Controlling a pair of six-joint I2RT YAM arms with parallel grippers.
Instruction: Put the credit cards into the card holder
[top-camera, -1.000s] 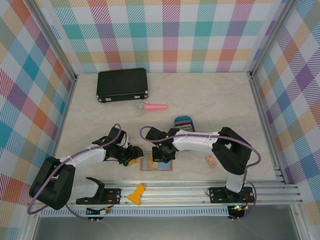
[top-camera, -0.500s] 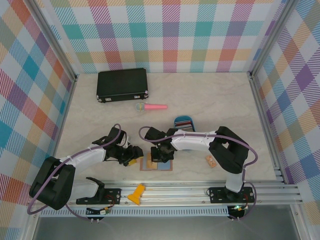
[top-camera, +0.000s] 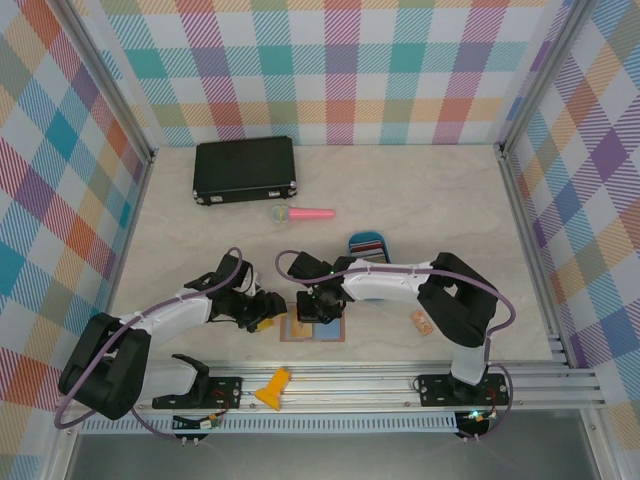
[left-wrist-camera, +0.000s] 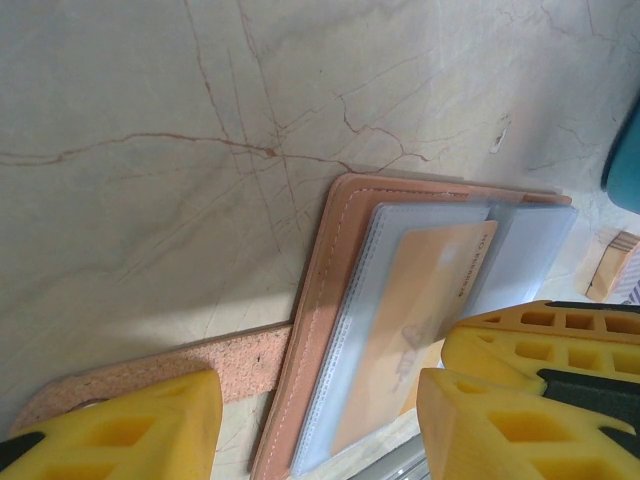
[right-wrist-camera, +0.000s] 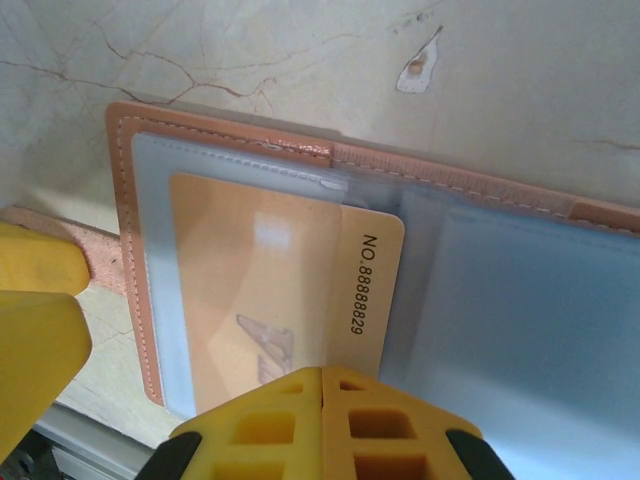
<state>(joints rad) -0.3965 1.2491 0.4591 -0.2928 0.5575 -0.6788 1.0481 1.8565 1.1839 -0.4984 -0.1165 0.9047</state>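
The card holder (right-wrist-camera: 230, 150) lies open on the table (top-camera: 450, 200), a tan card (right-wrist-camera: 250, 270) half inside its clear sleeve (right-wrist-camera: 150, 200); the right gripper (right-wrist-camera: 322, 400), clenched, presses on it; the left gripper (left-wrist-camera: 320, 420) hangs released over the strap (left-wrist-camera: 240, 365); a skewed push could jam the card or shove the holder away.

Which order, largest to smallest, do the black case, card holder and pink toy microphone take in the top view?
1. black case
2. card holder, partly covered
3. pink toy microphone: similar length, far thinner

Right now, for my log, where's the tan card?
Top view, front centre: the tan card lies part-way in the open card holder's left pocket, under the right gripper.
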